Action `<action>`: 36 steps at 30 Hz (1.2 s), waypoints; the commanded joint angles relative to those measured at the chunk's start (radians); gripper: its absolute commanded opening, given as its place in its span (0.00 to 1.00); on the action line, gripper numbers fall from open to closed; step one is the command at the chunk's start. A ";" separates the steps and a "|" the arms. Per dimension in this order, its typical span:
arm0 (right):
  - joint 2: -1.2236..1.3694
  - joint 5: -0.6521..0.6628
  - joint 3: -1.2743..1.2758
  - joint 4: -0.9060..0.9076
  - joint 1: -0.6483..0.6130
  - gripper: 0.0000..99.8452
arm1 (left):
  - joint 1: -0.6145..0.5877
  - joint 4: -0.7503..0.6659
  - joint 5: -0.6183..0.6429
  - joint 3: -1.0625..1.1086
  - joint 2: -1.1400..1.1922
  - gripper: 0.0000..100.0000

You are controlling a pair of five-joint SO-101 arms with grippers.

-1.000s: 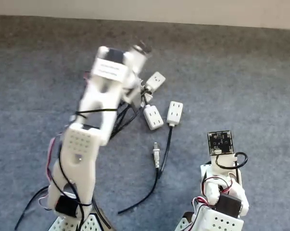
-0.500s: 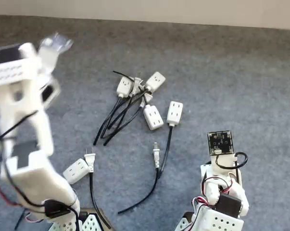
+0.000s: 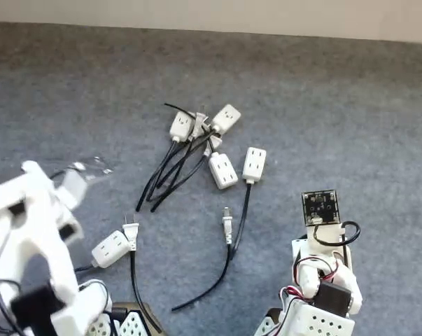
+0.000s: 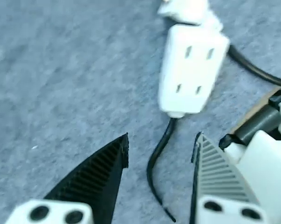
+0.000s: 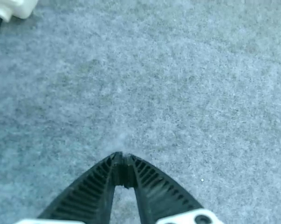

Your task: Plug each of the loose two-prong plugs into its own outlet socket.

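The right gripper [image 5: 124, 161] sits pinched closed over grey carpet [image 5: 201, 70] by its base. The left gripper [image 4: 162, 140] hangs with jaws spread wide, holding nothing, over the black cord [image 4: 159, 154] of the nearest outlet socket [image 4: 191, 70], which has a white plug [image 4: 184, 9] at its other end. Beyond lies a loose two-prong plug [image 3: 227, 224], then a pair of sockets [image 3: 223, 170], and farthest a tangled cluster [image 3: 200, 126] of sockets and cords.
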 commanded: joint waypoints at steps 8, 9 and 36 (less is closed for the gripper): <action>-0.007 0.031 0.150 0.007 0.007 0.01 | 0.341 -0.023 0.163 0.260 -0.378 0.24; -0.007 0.031 0.150 0.007 0.007 0.01 | 0.352 -0.023 0.164 0.269 -0.397 0.24; -0.007 0.031 0.150 0.008 0.008 0.01 | 0.378 -0.284 0.163 0.361 -0.426 0.01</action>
